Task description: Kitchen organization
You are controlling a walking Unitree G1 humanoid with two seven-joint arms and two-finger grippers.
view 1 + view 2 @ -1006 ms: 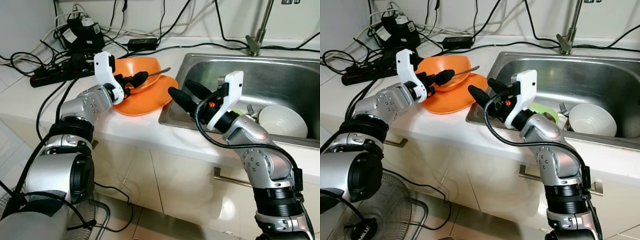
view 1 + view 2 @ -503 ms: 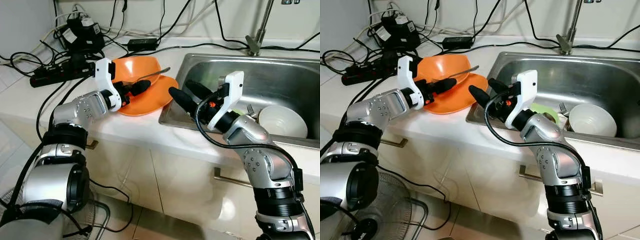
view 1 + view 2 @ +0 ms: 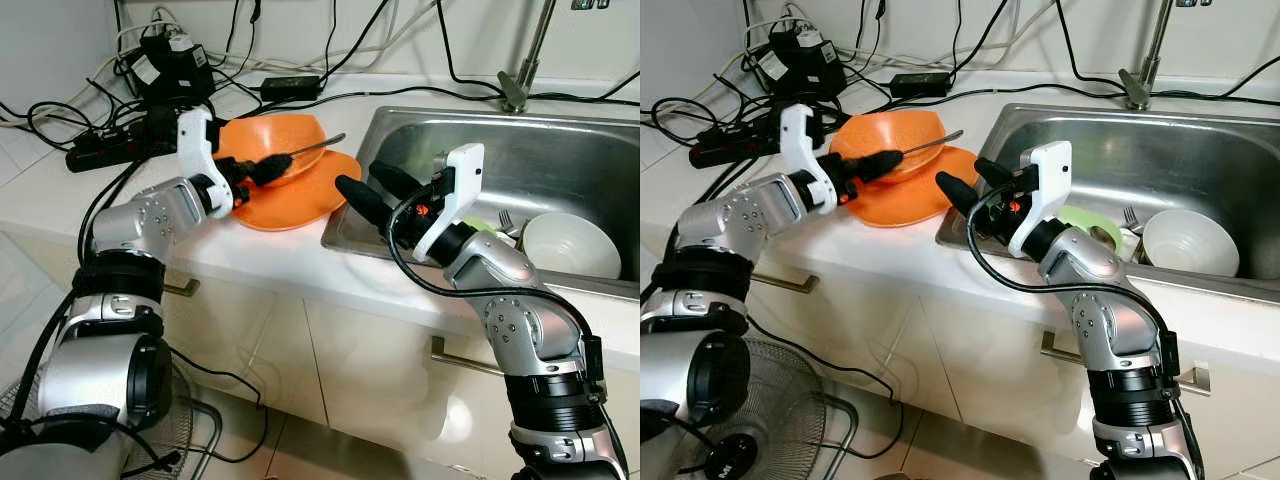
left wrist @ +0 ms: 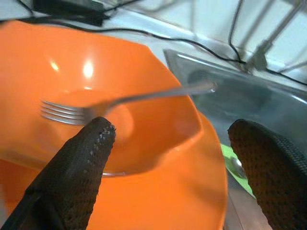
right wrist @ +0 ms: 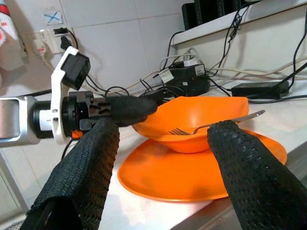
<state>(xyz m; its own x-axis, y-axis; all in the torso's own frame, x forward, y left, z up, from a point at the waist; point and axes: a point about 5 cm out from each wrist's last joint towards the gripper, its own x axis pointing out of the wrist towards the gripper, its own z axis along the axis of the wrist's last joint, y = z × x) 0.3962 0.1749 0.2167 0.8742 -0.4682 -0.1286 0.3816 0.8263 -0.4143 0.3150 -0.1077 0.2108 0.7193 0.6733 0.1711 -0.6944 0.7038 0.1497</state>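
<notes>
Your left hand (image 3: 262, 170) hovers wide open over the orange bowl (image 3: 270, 140); the thin, slippery fork (image 4: 120, 101) wants pinching mid-handle, toward 3 o'clock.

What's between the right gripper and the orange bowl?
In the right wrist view, the orange plate's rim and the fork's handle lie between right gripper and bowl.

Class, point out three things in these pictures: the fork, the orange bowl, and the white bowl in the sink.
fork (image 4: 144, 96), left wrist view, on the middle of its handle.
orange bowl (image 3: 262, 137), left eye view, on its inner wall.
white bowl (image 3: 570, 245), left eye view, on its inside.
</notes>
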